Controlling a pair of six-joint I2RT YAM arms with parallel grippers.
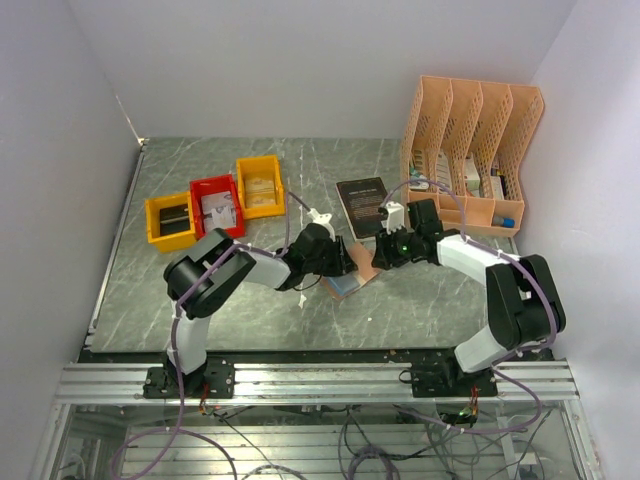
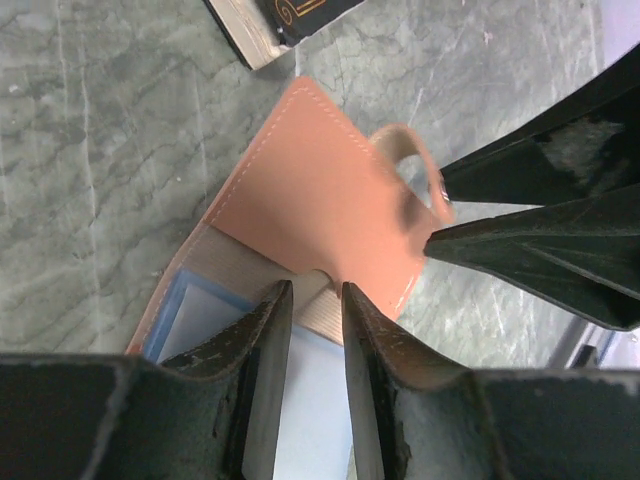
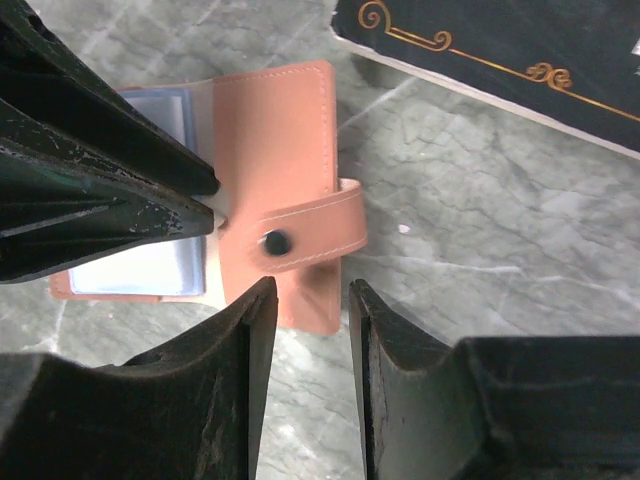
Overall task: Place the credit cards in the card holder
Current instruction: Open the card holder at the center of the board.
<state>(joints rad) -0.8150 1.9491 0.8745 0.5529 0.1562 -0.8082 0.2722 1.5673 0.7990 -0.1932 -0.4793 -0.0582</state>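
Left end effector is straddling one edge of the card holder with a narrow gap; I cannot tell whether it is gripping. The tan-pink holder is lying on the worktop between both arms, with a light blue card sitting in its clear pocket. Right end effector is hovering at another edge, fingers parted and holding nothing. A black book is lying just beyond.
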